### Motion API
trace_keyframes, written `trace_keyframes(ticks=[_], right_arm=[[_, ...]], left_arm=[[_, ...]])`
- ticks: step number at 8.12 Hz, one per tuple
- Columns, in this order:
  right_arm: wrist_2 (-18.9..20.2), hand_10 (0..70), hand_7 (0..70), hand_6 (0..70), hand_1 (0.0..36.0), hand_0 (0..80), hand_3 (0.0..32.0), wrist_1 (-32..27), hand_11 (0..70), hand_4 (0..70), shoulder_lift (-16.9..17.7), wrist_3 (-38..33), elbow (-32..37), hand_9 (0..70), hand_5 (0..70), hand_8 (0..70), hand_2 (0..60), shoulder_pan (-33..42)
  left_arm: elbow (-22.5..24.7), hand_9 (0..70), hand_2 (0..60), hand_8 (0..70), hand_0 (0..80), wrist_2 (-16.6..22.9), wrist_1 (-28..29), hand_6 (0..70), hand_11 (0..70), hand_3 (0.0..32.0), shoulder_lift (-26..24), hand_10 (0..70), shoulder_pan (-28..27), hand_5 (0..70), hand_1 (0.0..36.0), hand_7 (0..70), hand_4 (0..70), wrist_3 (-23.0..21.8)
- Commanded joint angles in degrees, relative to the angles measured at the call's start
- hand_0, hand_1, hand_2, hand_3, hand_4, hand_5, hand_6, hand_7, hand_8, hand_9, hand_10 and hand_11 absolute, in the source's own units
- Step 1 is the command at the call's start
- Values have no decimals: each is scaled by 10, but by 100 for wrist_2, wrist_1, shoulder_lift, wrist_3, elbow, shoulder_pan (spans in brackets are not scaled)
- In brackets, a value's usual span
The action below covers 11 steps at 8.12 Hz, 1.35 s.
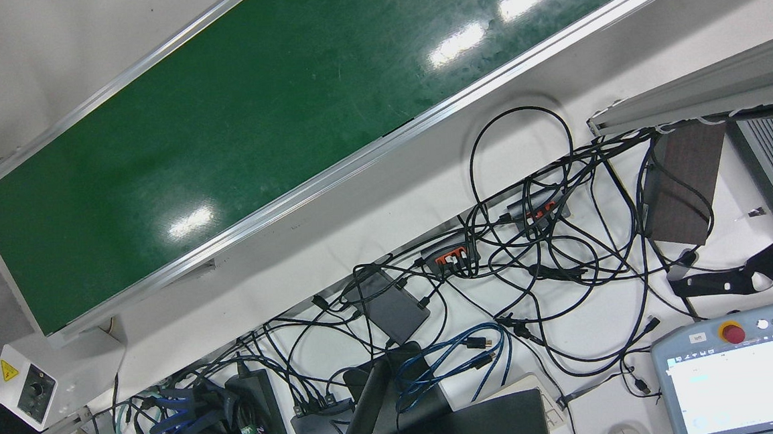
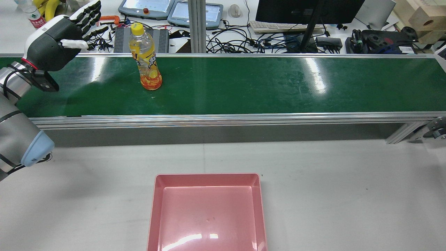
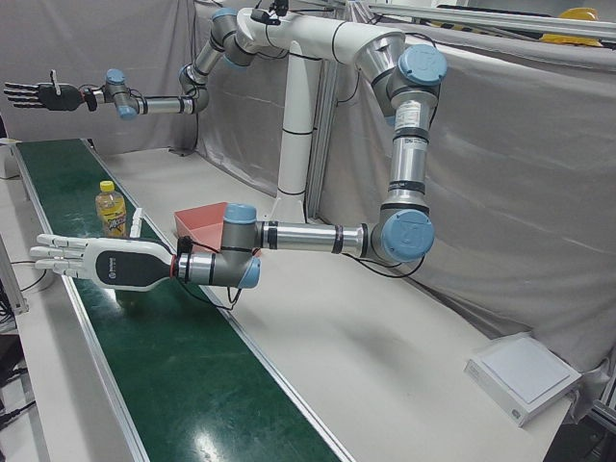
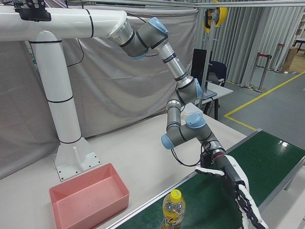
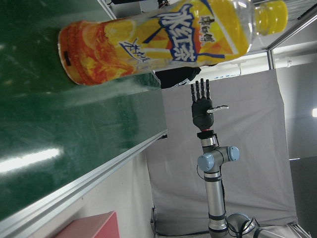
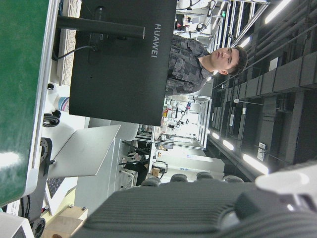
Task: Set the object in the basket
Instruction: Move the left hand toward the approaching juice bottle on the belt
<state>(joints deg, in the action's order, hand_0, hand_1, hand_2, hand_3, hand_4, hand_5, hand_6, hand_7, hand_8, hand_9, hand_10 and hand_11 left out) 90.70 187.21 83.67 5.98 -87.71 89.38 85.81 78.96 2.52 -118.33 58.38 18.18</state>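
Observation:
An orange drink bottle (image 2: 145, 61) with a yellow cap stands upright on the green belt (image 2: 261, 87). My left hand (image 2: 64, 33) is open, fingers spread, to the bottle's left and apart from it. It also shows in the left-front view (image 3: 91, 260) and in the right-front view (image 4: 238, 193). The bottle fills the top of the left hand view (image 5: 168, 42). My right hand (image 3: 38, 94) is open and empty, held high over the belt's far end, also seen in the left hand view (image 5: 202, 101). The pink basket (image 2: 207, 176) sits empty on the table before the belt.
Behind the belt are a monitor (image 2: 306, 10), teach pendants (image 2: 146, 7) and tangled cables (image 1: 529, 248). The arms' white pedestal (image 4: 66, 119) stands behind the basket. The right hand view shows the monitor back (image 6: 124, 59) and a person (image 6: 218, 59).

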Motion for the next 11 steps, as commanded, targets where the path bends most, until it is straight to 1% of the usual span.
trace_keyframes(ticks=[1, 2, 3, 4, 5, 6, 8, 9, 10, 11], right_arm=[[0, 0, 0, 0, 0, 0, 0, 0, 0, 0, 0, -9, 0, 0, 0, 0, 0, 0], [0, 0, 0, 0, 0, 0, 0, 0, 0, 0, 0, -9, 0, 0, 0, 0, 0, 0], [0, 0, 0, 0, 0, 0, 0, 0, 0, 0, 0, -9, 0, 0, 0, 0, 0, 0], [0, 0, 0, 0, 0, 0, 0, 0, 0, 0, 0, -9, 0, 0, 0, 0, 0, 0], [0, 0, 0, 0, 0, 0, 0, 0, 0, 0, 0, -9, 0, 0, 0, 0, 0, 0], [0, 0, 0, 0, 0, 0, 0, 0, 0, 0, 0, -9, 0, 0, 0, 0, 0, 0], [0, 0, 0, 0, 0, 0, 0, 0, 0, 0, 0, -9, 0, 0, 0, 0, 0, 0], [0, 0, 0, 0, 0, 0, 0, 0, 0, 0, 0, 0, 0, 0, 0, 0, 0, 0], [0, 0, 0, 0, 0, 0, 0, 0, 0, 0, 0, -9, 0, 0, 0, 0, 0, 0], [0, 0, 0, 0, 0, 0, 0, 0, 0, 0, 0, 0, 0, 0, 0, 0, 0, 0]], left_arm=[[23, 4, 24, 0, 462, 32, 222, 0, 132, 0, 537, 80, 24, 107, 108, 0, 0, 1], [50, 4, 16, 0, 468, 49, 231, 0, 131, 0, 722, 79, 59, 110, 115, 0, 0, 1], [111, 2, 4, 0, 468, 58, 240, 0, 124, 0, 837, 74, 77, 109, 113, 0, 0, -8], [321, 2, 2, 0, 468, 58, 240, 0, 119, 0, 1047, 70, 77, 111, 113, 0, 0, -25], [453, 2, 6, 0, 469, 58, 240, 0, 117, 0, 1119, 69, 94, 115, 113, 0, 0, -69], [472, 1, 0, 0, 471, 67, 240, 0, 109, 0, 1137, 64, 112, 113, 107, 0, 0, -87], [472, 1, 0, 0, 469, 67, 65, 0, 103, 0, 1059, 60, 77, 112, 107, 0, 0, -95], [481, 0, 0, 0, 465, 58, 64, 0, 102, 0, 919, 59, 68, 111, 104, 0, 0, -104], [551, 0, 0, 0, 468, 67, -171, 0, 99, 0, 726, 57, 77, 115, 109, 0, 0, -104], [638, 0, 0, 0, 466, 67, -217, 0, 102, 0, 715, 59, 68, 117, 110, 0, 0, -96]])
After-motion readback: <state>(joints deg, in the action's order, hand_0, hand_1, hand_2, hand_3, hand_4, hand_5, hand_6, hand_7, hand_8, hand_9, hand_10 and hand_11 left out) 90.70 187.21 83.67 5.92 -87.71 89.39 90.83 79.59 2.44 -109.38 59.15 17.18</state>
